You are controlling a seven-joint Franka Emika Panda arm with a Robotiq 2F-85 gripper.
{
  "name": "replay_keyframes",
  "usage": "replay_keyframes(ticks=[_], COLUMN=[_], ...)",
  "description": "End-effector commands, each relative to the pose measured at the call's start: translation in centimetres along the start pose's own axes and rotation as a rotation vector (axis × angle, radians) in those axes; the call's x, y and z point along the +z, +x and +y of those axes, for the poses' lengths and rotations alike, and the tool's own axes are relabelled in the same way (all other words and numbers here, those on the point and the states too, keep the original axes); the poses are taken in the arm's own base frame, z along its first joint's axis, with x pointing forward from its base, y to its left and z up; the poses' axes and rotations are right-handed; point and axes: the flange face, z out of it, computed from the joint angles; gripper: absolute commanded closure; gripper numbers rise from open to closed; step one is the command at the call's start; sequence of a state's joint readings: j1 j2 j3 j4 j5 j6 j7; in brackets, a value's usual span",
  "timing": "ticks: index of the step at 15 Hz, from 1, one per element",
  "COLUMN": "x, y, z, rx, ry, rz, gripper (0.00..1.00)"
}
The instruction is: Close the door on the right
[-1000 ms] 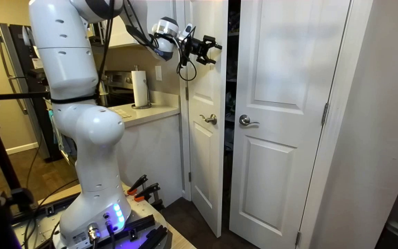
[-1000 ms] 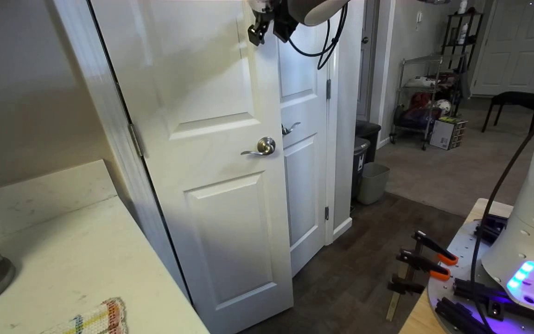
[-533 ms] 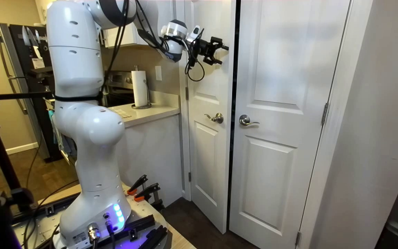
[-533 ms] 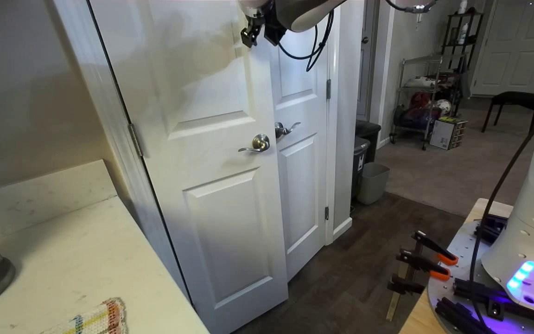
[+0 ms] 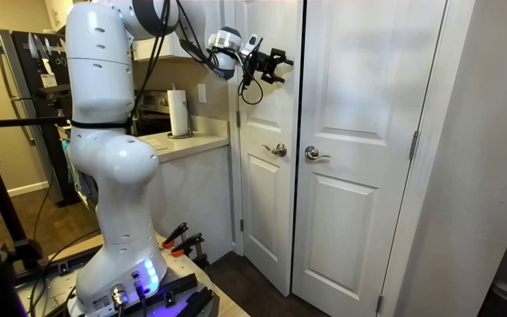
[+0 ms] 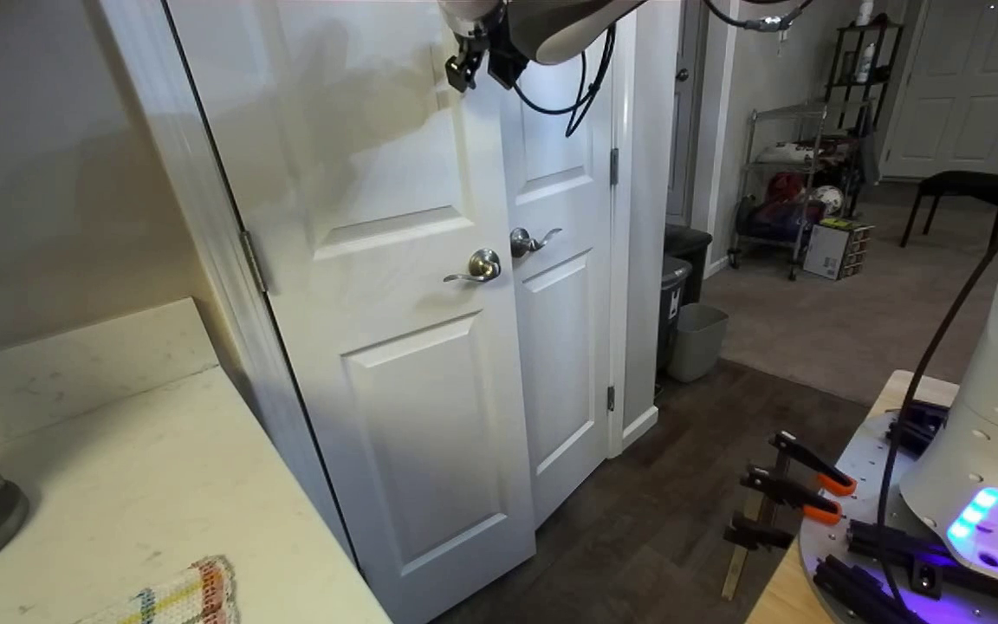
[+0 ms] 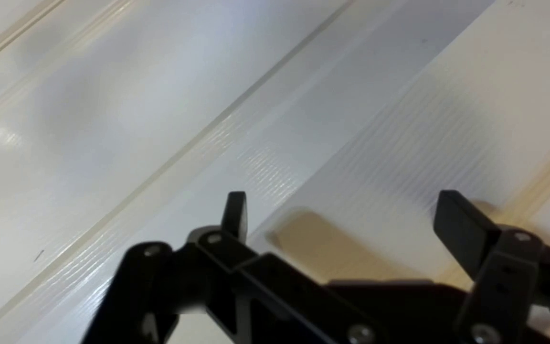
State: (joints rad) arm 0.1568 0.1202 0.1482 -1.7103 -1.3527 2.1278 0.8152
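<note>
Holding its fingers (image 7: 234, 215) apart, the pincer (image 5: 285, 71) is facing the door (image 5: 267, 132) near its free edge.
It is gripping nothing, likely because this step is calling for pushing, not grasping; whether the fingers are touching the door, the views are not settling. It is sitting above the handle (image 5: 281, 150) and well apart from the hinges (image 5: 238, 119), presumably for better leverage. Behind it, the arm (image 5: 121, 154) is standing upright, bending over at the top and sloping down toward the door. The door is hanging slightly ajar just beside the twin leaf (image 5: 361, 154); a little pressing is probably remaining before it is sitting flush.
</note>
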Motion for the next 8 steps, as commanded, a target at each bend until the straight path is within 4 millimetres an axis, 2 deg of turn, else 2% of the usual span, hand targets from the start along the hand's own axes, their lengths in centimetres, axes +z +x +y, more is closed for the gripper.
replay_keyframes(ticks=[1,5,8], x=[2.1,4.5,5.4], y=[1.2,1.8,1.5], z=[0.6,0.9,0.7], rx=[-0.024,-0.027,-0.016], ry=[-0.014,-0.022,-0.019], rz=[0.03,0.015,0.005], gripper=[0.0,0.0,0.0])
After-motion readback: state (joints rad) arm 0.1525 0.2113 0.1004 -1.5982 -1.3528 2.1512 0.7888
